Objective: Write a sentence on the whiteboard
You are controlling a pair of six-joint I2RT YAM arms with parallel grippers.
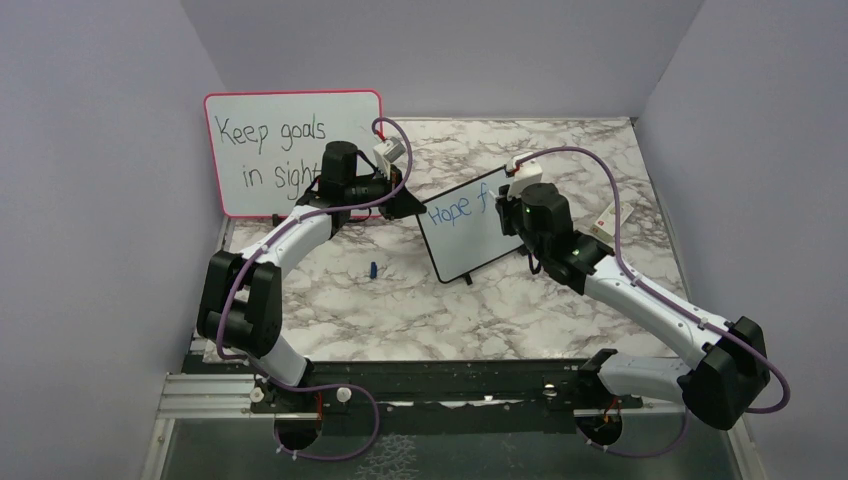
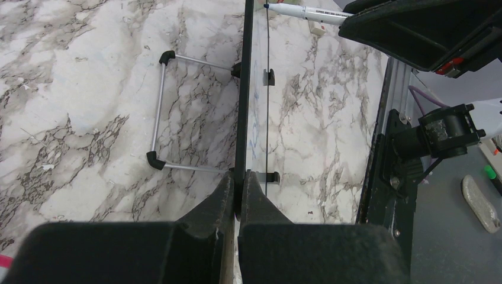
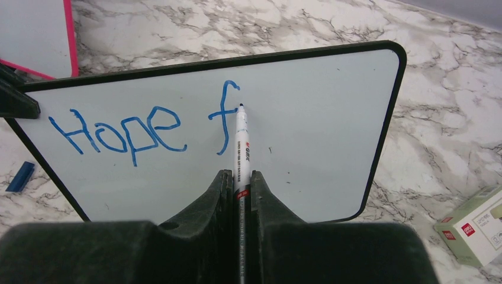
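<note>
The whiteboard [image 1: 475, 245] stands on its feet near the middle of the marble table [image 1: 400, 310], a little toward the back edge and right of centre. The left gripper [image 2: 237, 180] pinches the board's black frame at its left edge with the jaws almost together. The right gripper [image 3: 240, 177] is clamped narrowly around a white marker [image 3: 241, 139], whose tip sits at the right end of the crossbar of a blue "f". The sentence [image 3: 145, 127] reads only "Hope f", and a blue cap [image 1: 372, 270] lies on the table near the board's front left corner.
</note>
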